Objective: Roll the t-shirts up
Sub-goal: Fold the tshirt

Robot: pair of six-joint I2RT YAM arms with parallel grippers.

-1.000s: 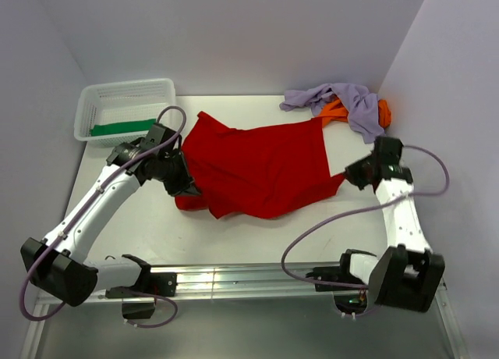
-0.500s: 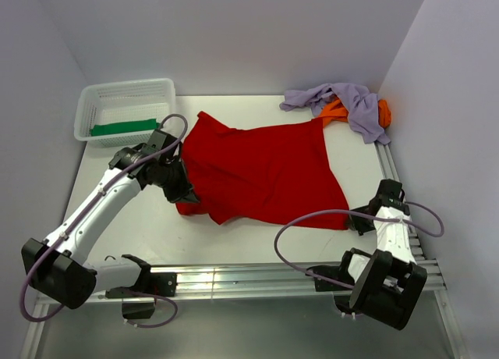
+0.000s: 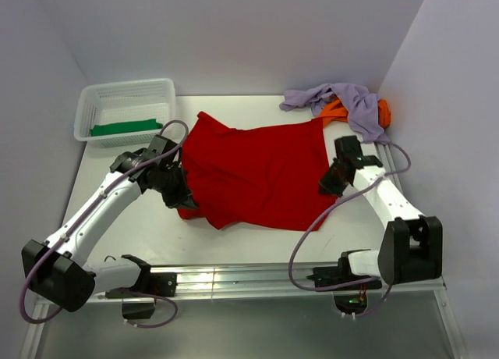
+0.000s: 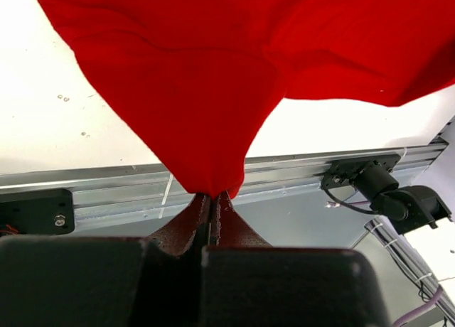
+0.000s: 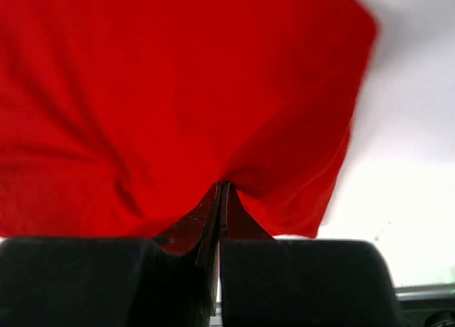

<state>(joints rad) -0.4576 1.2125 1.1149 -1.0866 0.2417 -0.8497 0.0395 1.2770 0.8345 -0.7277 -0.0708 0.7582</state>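
Note:
The red t-shirt [image 3: 257, 172] lies spread across the middle of the table. My left gripper [image 3: 182, 193] is shut on its left edge; in the left wrist view the cloth [image 4: 213, 92] hangs from the pinched tips [image 4: 213, 197]. My right gripper [image 3: 327, 183] is shut on the shirt's right edge; the right wrist view shows red cloth [image 5: 178, 92] bunched at the shut tips [image 5: 224, 186]. A lavender t-shirt [image 3: 343, 100] lies over an orange one [image 3: 337, 109] at the back right. A green t-shirt [image 3: 121, 128] lies in the basket.
A white lattice basket [image 3: 125, 94] stands at the back left corner. Grey walls close the table at the back and both sides. A metal rail [image 3: 234, 281] runs along the near edge, with both arm bases on it.
My right arm has swung from the near right corner back up to the shirt's right edge, and the near right corner of the cloth has been drawn in. My left gripper shifted slightly nearer.

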